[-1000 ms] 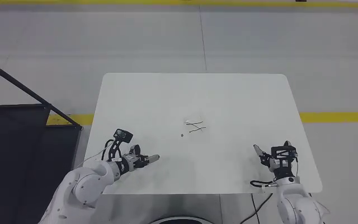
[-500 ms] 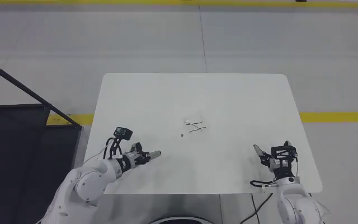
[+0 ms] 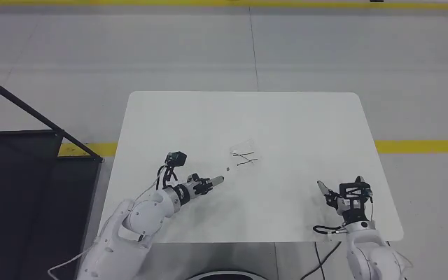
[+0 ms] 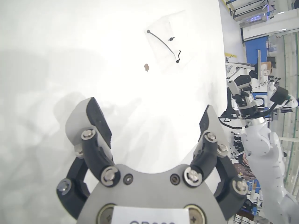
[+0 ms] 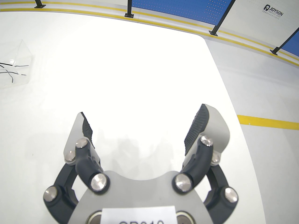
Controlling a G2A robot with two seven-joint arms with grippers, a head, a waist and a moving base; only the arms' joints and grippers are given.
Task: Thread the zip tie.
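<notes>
A thin black zip tie [image 3: 244,159] [image 4: 162,43] lies near the middle of the white table [image 3: 301,126], on a clear plastic piece [image 4: 164,38] [image 5: 16,65]. My left gripper [image 3: 218,180] [image 4: 151,115] is open and holds nothing; it hovers just left of and nearer than the tie. My right gripper [image 3: 343,189] [image 5: 143,123] stands open with nothing in it at the near right of the table, well away from the tie.
A small brown speck [image 3: 228,169] [image 4: 146,67] lies on the table between my left gripper and the tie. A dark frame [image 3: 35,115] stands beside the table's left edge. Yellow floor lines [image 3: 413,146] run past both sides.
My left arm has swung right and forward across the table, bringing its open gripper close to the zip tie. The right arm has stayed still.
</notes>
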